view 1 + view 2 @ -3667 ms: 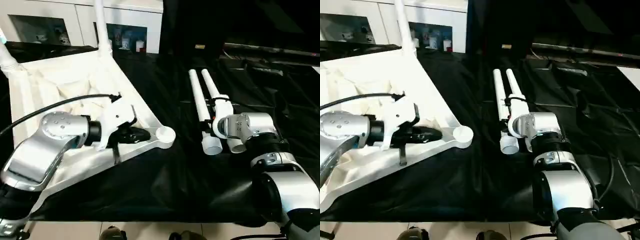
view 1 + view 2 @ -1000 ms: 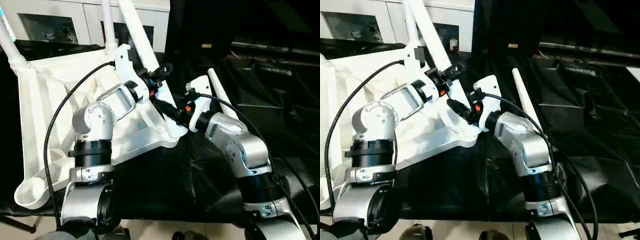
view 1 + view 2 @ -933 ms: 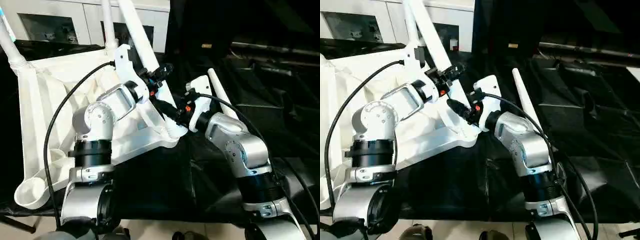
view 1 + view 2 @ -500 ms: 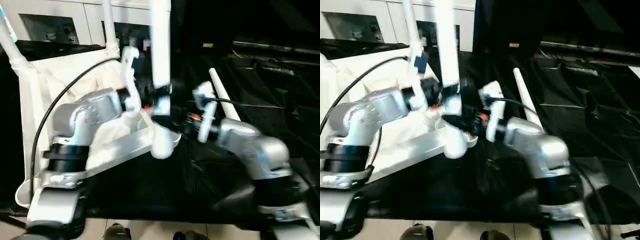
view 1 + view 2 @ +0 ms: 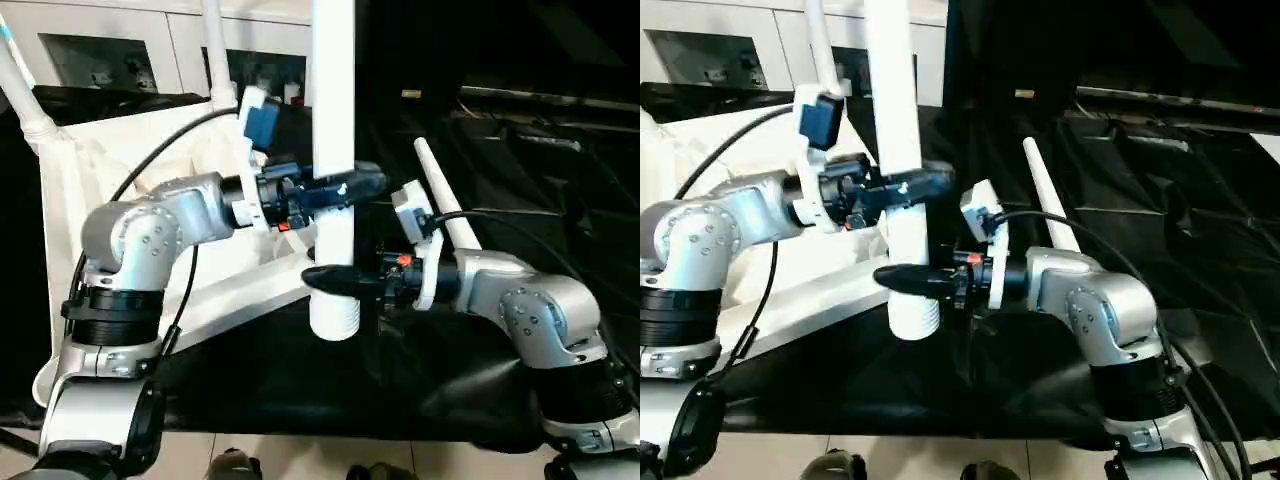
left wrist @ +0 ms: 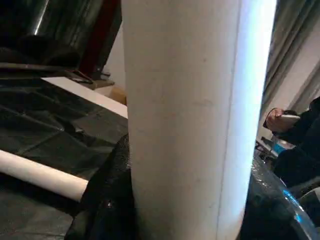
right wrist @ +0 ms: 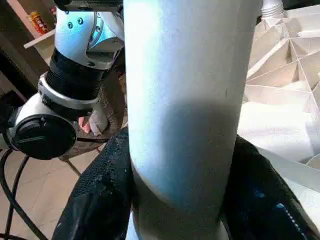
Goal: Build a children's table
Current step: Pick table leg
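- The upturned tabletop (image 5: 120, 180) lies on the left, two legs already standing in it.
- The left gripper (image 5: 345, 188) clasps an upright leg (image 5: 333, 120).
- The right gripper (image 5: 335, 280) grips it lower down.
- Another leg (image 5: 440, 200) lies on the black sheet (image 5: 560, 200).

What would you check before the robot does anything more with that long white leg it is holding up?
1. Left gripper clamped on the long white tapered plastic leg: ok.
2. Right gripper clamped lower down: ok.
3. Leg upright: ok.
4. Leg's ribbed end seated in a socket of the white ribbed plastic tabletop: not ok, it hangs over the black cloth.
5. Spare white leg out of the way: ok.
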